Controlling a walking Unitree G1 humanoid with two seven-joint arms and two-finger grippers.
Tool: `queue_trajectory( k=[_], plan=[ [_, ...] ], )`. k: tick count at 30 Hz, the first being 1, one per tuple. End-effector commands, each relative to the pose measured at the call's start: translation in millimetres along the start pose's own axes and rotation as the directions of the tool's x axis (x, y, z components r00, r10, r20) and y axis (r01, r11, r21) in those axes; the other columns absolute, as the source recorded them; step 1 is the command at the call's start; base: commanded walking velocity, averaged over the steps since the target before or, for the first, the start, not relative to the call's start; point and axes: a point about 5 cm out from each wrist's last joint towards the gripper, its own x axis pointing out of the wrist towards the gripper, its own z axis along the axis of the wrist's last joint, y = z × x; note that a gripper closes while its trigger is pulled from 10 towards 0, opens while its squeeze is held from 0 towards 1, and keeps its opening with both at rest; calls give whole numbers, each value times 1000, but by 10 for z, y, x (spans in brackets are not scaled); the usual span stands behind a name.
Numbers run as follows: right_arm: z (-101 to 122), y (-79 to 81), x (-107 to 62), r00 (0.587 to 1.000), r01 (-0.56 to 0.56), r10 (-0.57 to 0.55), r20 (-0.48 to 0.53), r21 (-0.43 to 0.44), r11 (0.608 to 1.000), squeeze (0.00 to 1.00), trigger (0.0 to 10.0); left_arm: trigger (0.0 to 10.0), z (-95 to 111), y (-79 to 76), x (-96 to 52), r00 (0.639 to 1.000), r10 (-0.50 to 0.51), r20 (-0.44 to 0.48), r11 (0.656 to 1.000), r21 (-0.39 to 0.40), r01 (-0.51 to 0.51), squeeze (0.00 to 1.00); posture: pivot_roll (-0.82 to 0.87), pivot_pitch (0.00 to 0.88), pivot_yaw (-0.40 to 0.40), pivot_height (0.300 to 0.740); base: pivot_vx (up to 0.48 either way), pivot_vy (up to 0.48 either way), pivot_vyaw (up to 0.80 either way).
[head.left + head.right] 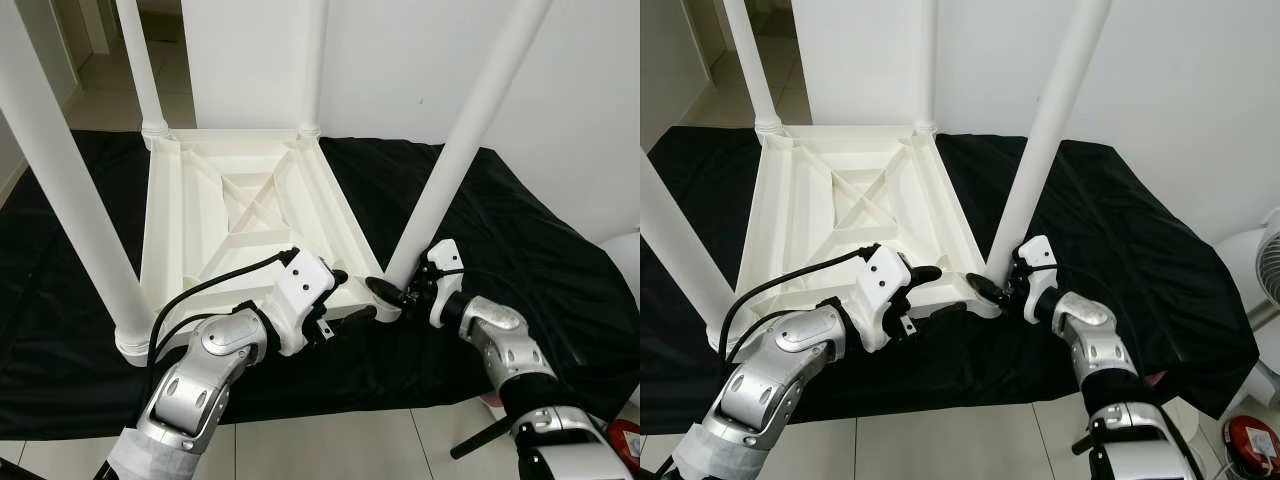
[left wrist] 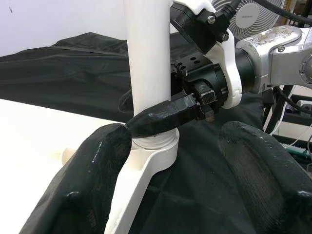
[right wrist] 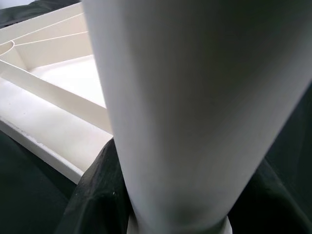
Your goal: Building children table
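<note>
Black cloth under upturned table

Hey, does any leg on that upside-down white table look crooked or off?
No. Like the near left leg, the near right leg only seems to lean outward from this angle. The right tool grips its base at the tabletop corner.

table legs cut off above

Both silver arms reach forward and bend inward, so the wrists point at each other. The left gripper has its two black fingers spread apart, one above the other. The right gripper is closed around a leg, one finger lying across it.
</note>
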Motion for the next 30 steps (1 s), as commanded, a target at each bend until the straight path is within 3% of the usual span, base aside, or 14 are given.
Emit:
queue_trajectory(
  k=[1, 11, 12, 14, 15, 20, 21, 27, 28, 29, 30],
  plan=[
    [-21, 13, 17, 998, -45, 45, -34, -15, 999, 0, 0, 10000, 40, -1, 22, 999, 39, 5, 999, 13, -39, 0, 11, 0, -92, 740, 0, 0, 0],
    [-64, 18, -29, 999, -26, 27, -18, 23, 999, 0, 0, 10000, 42, -11, 55, 999, 31, 7, 999, 11, -31, 0, -5, 0, -87, 740, 0, 0, 0],
    [-76, 63, -36, 1000, 7, -7, -1, 32, 999, 0, 4157, 10000, 41, -16, 67, 1000, 26, 8, 1000, 9, -27, 0, -19, 0, -83, 740, 0, 0, 0],
    [-76, 63, -36, 1000, 7, -7, -1, 32, 999, 0, 4157, 10000, 41, -16, 67, 1000, 26, 8, 1000, 9, -27, 0, -19, 0, -83, 740, 0, 0, 0],
    [-78, 102, -36, 999, 36, -37, 12, 39, 999, 0, 10000, 10000, 40, -21, 75, 1000, 22, 9, 1000, 7, -23, 0, -24, 0, -81, 740, 0, 0, 0],
    [-55, 213, 19, 983, 175, -177, 46, 44, 984, 0, 10000, 10000, 34, -38, 96, 1000, 13, 11, 1000, 2, -13, 0, -35, 0, -78, 740, 0, 0, 0],
    [-54, 277, 36, 960, 271, -274, 61, 57, 961, 0, 10000, 10000, 32, -46, 100, 1000, 10, 12, 1000, 1, -10, 0, -39, 0, -81, 740, 0, 0, 0],
    [-55, 349, 36, 927, 363, -367, 76, 67, 929, 0, 10000, 10000, 28, -47, 102, 1000, 12, 13, 1000, -1, -12, 0, -38, 0, -83, 740, 0, 0, 0],
    [-64, 378, 23, 890, 444, -451, 68, 98, 891, 0, 10000, 10000, 28, -52, 104, 1000, 13, 15, 1000, -3, -13, 0, -39, 0, -92, 740, 0, 0, 0],
    [-64, 378, 23, 890, 444, -451, 68, 98, 891, 0, 10000, 10000, 28, -52, 104, 1000, 13, 15, 1000, -3, -13, 0, -39, 0, -92, 740, 0, 0, 0],
    [-86, 391, -1, 833, 543, -552, 44, 133, 829, 0, 10000, 10000, 27, -57, 106, 1000, 15, 16, 1000, -5, -15, 0, -40, 0, -92, 740, 0, 0, 0]
  ],
)
